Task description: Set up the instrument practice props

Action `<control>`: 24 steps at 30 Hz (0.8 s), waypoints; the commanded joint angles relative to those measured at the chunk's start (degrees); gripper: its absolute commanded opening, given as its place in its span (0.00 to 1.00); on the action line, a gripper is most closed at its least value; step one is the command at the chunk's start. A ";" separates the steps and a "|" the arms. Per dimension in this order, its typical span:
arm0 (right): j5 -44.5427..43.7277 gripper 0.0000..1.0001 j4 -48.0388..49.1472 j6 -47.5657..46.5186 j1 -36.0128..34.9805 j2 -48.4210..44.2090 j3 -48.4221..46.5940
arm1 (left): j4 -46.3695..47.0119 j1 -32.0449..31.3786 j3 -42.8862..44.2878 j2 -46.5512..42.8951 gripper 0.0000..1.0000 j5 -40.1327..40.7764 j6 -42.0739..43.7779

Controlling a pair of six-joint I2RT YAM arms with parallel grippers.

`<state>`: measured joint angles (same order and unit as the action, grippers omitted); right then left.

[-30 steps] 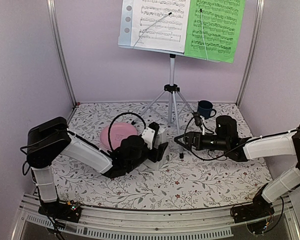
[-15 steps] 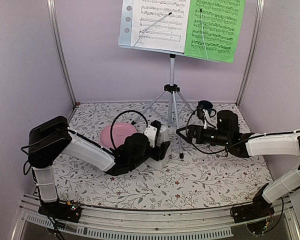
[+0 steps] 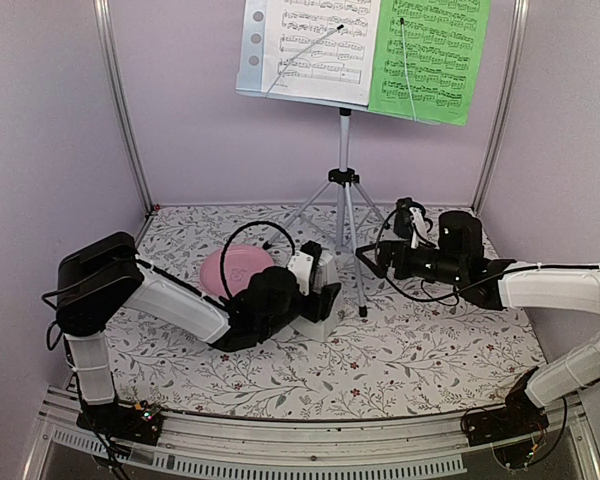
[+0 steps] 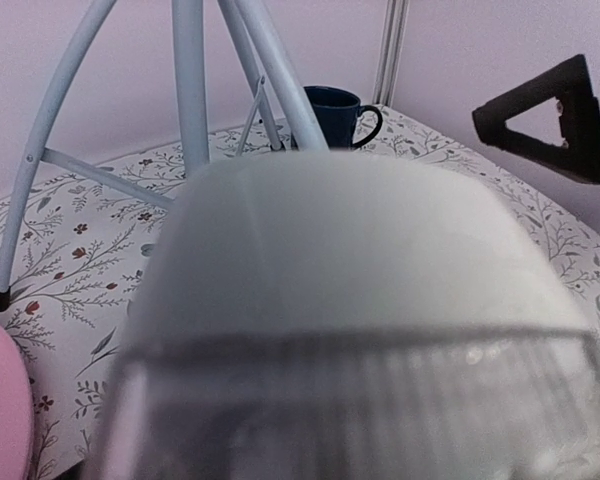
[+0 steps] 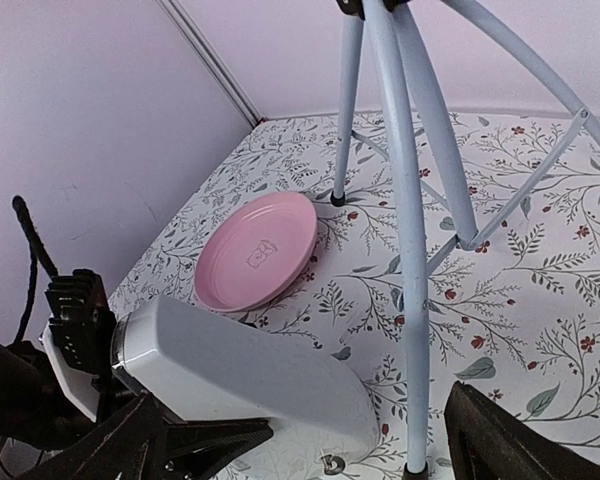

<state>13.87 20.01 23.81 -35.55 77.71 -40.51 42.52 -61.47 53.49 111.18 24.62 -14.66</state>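
Observation:
The music stand rises at the back on its silver tripod, with a white sheet and a green sheet on its desk. My left gripper is shut on the white metronome, which stands upright, tip pointing up. In the left wrist view the metronome fills most of the frame and hides the fingers. My right gripper stands open just right of the tripod's front leg, nothing held. One of its fingertips shows in the left wrist view.
A pink plate lies left of the metronome, behind the left arm. A dark blue mug stands at the back right beyond the tripod legs, largely hidden by the right arm from above. Purple walls and metal posts enclose the floral table.
The right arm has drawn back and up towards the rear right, now covering the mug in the top view. The left gripper with the metronome shifted slightly, then stayed.

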 commanded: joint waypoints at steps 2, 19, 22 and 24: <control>1.78 0.99 -2.45 -3.82 0.31 -1.62 -2.43 | 2.62 -0.21 -0.13 -2.60 0.68 -1.76 0.07; 6.75 0.99 -5.59 -6.03 0.48 0.23 -6.50 | 4.83 0.82 -7.31 -9.05 0.99 -6.94 1.31; 8.69 0.99 -6.49 -5.91 0.57 2.62 -8.40 | 6.84 0.96 -10.46 -11.54 0.99 -8.03 2.31; 10.22 0.99 -6.71 -5.32 0.56 4.21 -9.59 | 7.45 0.98 -11.98 -12.94 0.99 -8.31 2.93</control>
<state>20.27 14.26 18.57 -35.44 79.15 -47.16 46.35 -61.04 43.92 101.54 18.02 -13.56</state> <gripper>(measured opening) 0.990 0.992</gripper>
